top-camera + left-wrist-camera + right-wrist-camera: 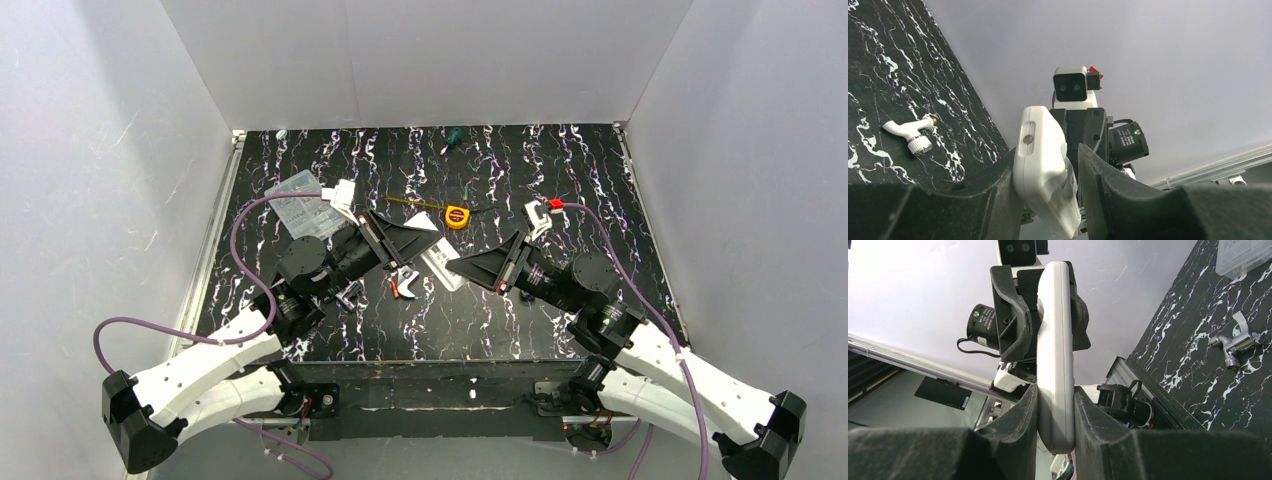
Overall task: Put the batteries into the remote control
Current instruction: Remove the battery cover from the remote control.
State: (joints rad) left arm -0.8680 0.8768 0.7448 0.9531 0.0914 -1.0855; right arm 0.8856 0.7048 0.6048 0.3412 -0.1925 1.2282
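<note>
I'm looking into a white-walled booth (430,60) that closes in the back and both sides of a black counter (560,190) streaked with white marble veins. A pale metal rail (213,240) runs along the counter's left edge.

The remote control (1055,340) is off the surface, held up over the middle of the counter between the two arms, which reach toward each other from either side. The right pincer (1055,400) is pinching one end of it, with both dark pads flat against the slim white sides. The left pincer (1045,165) brackets the other end. One finger (998,185) lies against the casing, and a thin gap shows by the other finger higher up, so I cannot tell whether it is truly gripping.

Loose items are scattered on the counter. A clear plastic compartment box (295,205) sits toward the back left, close to the left arm's wrist. A yellow tape measure (457,216) lies behind the raised remote, and a green-handled screwdriver (453,137) rests near the back wall. On the right side of the counter, by the right arm, lies a white tap-shaped piece (910,134) with a brass tip. A shiny silver metal fitting (1235,342) lies near the left arm. A purple cable (240,230) loops up from each arm.
</note>
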